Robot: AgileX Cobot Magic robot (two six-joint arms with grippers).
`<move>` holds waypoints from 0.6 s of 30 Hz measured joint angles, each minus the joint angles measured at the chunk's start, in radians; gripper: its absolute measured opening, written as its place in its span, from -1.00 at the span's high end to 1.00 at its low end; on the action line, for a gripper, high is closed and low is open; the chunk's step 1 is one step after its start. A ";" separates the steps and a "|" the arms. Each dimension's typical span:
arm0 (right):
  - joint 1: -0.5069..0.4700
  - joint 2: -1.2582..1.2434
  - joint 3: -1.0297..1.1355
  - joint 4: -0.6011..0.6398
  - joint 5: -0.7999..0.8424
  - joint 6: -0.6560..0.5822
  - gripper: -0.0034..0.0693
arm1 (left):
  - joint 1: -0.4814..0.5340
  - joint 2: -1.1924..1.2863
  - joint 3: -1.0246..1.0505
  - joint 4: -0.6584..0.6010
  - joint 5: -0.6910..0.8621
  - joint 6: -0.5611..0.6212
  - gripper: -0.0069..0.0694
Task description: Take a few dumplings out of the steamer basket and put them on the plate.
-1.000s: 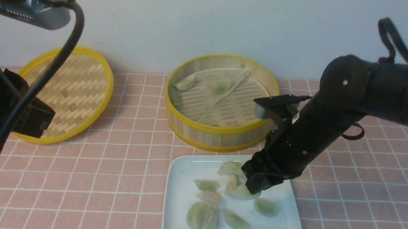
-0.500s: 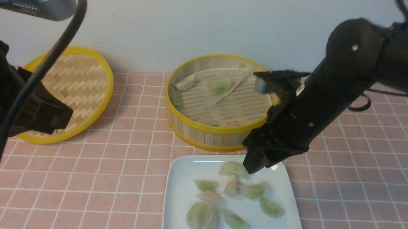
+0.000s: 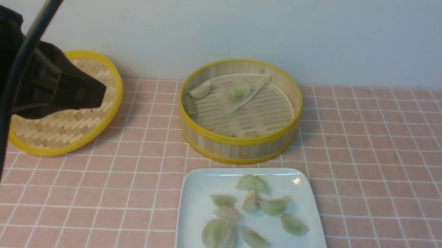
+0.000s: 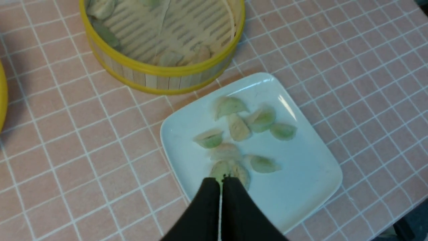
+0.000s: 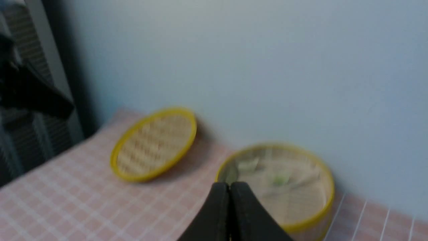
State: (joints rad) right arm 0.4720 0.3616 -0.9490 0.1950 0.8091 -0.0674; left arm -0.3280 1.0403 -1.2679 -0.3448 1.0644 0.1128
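Note:
The steamer basket (image 3: 239, 142) stands at the back middle, with five dumplings (image 3: 239, 91) and a folded liner inside. In front of it the white plate (image 3: 198, 198) holds several dumplings (image 3: 273, 206). My left gripper (image 4: 220, 180) is shut with nothing in it and hovers high above the left side of the table. Raised well off the table, my right gripper (image 5: 230, 184) is also shut and empty, with the steamer basket (image 5: 329, 197) beyond it. The right arm does not show in the front view.
A woven bamboo lid (image 3: 69, 131) with a yellow rim lies at the back left, partly behind my left arm (image 3: 56, 87) and its cable. The wall runs close behind the steamer basket. Pink checked cloth covers the table (image 3: 385, 166).
My right arm rose from the plate and left the front view, leaving a dumpling on the plate, and its jaws closed. My left arm shifted rightward over the lid.

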 joint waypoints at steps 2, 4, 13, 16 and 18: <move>0.000 -0.135 0.095 -0.041 -0.083 0.032 0.94 | 0.000 0.000 0.000 -0.015 -0.014 0.006 0.83; 0.000 -0.269 0.212 -0.103 -0.162 0.088 0.94 | 0.000 0.000 0.000 -0.032 -0.030 0.015 0.83; 0.000 -0.379 0.399 -0.208 -0.283 0.257 0.94 | 0.001 -0.028 0.018 -0.053 -0.037 0.068 0.83; 0.000 -0.379 0.401 -0.217 -0.283 0.262 0.95 | 0.001 -0.109 0.070 -0.052 -0.056 0.084 0.83; 0.000 -0.380 0.401 -0.221 -0.285 0.262 0.95 | 0.001 -0.204 0.126 -0.057 -0.090 0.085 0.83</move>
State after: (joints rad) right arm 0.4720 -0.0179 -0.5484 -0.0264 0.5240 0.1941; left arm -0.3269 0.8362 -1.1414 -0.4019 0.9747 0.1975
